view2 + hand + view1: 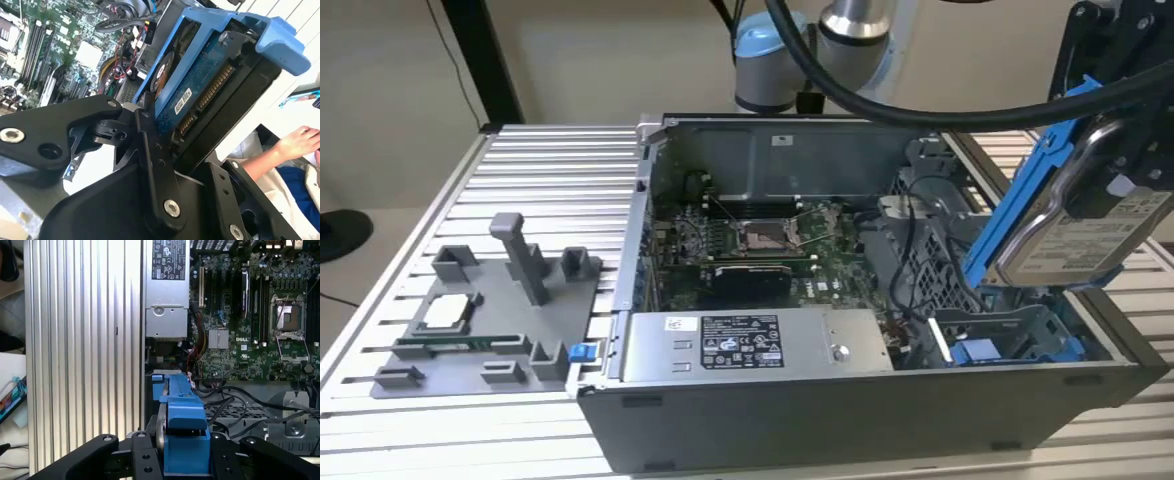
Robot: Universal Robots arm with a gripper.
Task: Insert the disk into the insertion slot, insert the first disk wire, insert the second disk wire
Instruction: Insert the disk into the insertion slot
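Clamped tilted by the black gripper (1121, 180), upper right, the blue-framed silver disk (1074, 245) could be jammed against the grey insertion slot (1001, 325).

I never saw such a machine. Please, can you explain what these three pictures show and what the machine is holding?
This is a robot arm working on an open computer case that stands on a ribbed metal table. The exterior view comes from a camera off the arm; both wrist views come from cameras riding on the arm, looking past its black gripper. The gripper is shut on the disk, a silver hard drive in a blue frame, held tilted above the insertion slot, the grey bay with blue rails. The disk is not in the slot yet. Inside the case lie a green circuit board and a silver power-supply box. A grey holder with small parts sits beside the case. The second wrist view catches a person's hand.
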